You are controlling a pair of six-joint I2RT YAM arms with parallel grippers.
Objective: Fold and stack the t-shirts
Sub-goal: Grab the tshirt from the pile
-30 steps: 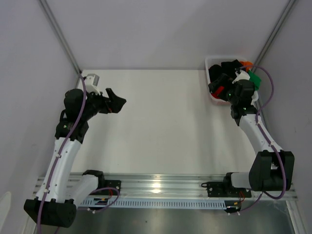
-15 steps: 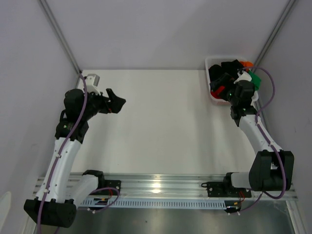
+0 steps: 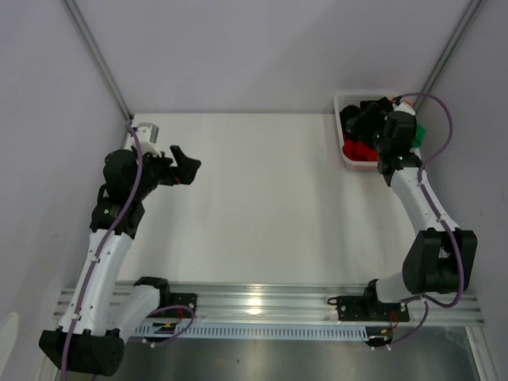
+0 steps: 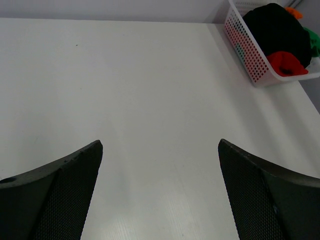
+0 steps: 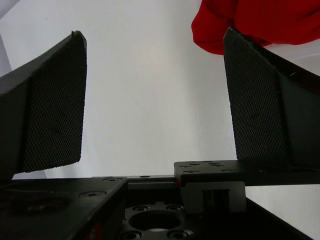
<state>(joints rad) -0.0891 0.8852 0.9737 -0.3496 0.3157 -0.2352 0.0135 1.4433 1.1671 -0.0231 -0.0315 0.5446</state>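
Note:
The t-shirts lie bunched in a white basket at the table's far right corner. A black one is on top, a red one at the near end, and green and orange show at the far side. My right gripper hangs open over the basket. In its wrist view the red cloth lies just beyond the right finger, and nothing is between the fingers. My left gripper is open and empty above the table's left side. Its view shows the basket with black and red cloth.
Grey walls close the table in on the left, back and right. Slanted metal poles rise at both back corners. The white tabletop spreads between the arms. The arms' mounting rail runs along the near edge.
My right arm has swung farther back over the basket and its wrist has turned, so more red cloth shows. My left arm has shifted only slightly.

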